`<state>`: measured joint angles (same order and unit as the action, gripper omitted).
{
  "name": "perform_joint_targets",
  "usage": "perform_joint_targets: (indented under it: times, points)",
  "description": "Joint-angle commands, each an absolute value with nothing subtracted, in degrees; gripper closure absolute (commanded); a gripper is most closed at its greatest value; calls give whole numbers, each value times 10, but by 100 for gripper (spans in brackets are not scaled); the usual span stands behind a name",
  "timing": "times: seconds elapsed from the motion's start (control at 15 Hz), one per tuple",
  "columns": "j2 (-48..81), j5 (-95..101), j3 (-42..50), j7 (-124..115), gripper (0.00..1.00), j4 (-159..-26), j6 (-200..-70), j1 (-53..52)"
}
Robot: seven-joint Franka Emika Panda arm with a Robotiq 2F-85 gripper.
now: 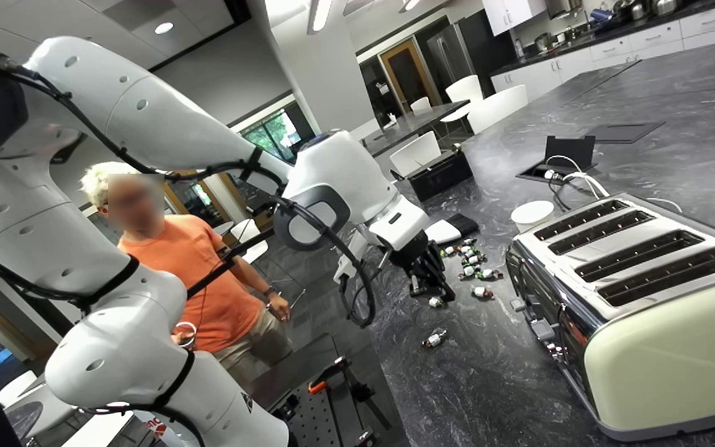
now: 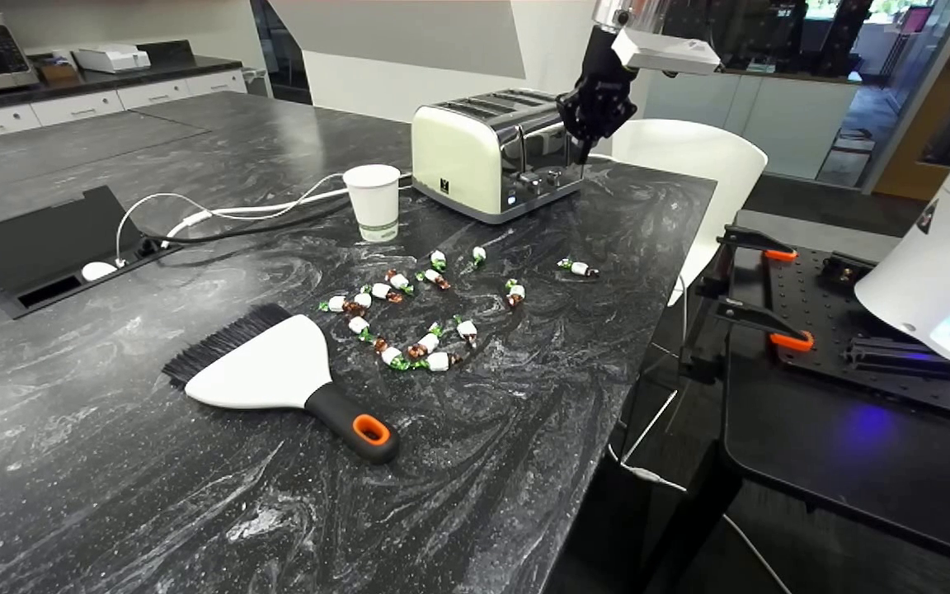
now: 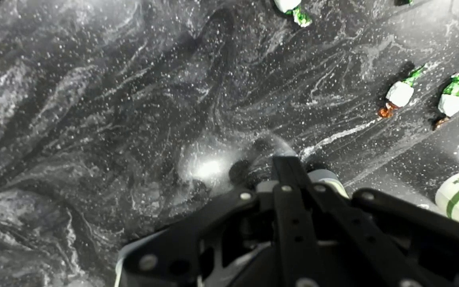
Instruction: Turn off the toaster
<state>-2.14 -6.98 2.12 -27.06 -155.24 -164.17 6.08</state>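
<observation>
The toaster is a cream four-slot box with a chrome top; it also stands on the countertop in an exterior view. Its dark control side carries levers and knobs, with a small lit spot near the front corner. In the wrist view only a cream corner and small parts show behind the fingers. My gripper is shut and empty, pointing down above the counter on the toaster's control side. A gap shows between them there. In an exterior view the gripper overlaps the toaster's far end; the fingertips meet.
Several wrapped candies lie scattered on the dark countertop. A paper cup and cables stand beside the toaster. A white brush lies nearer. A person stands behind the arm.
</observation>
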Motion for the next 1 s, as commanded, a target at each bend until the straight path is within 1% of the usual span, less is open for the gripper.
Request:
perform_joint_targets:
  times: [0.0, 0.07, 0.13, 0.47, 0.73, 0.93]
  points:
    - [-37, -218, 21, -201, 100, -1573, -1635, 29]
    - [-44, -268, 18, -175, 100, -1574, -1627, 20]
    - [-23, -203, 23, -210, 100, -1562, -1639, 33]
    - [-22, -210, 23, -202, 99, -1563, -1639, 30]
    - [-4, -399, 25, -99, 100, -1527, -1591, 13]
    - [13, -527, 24, -9, 100, -1517, -1581, 13]
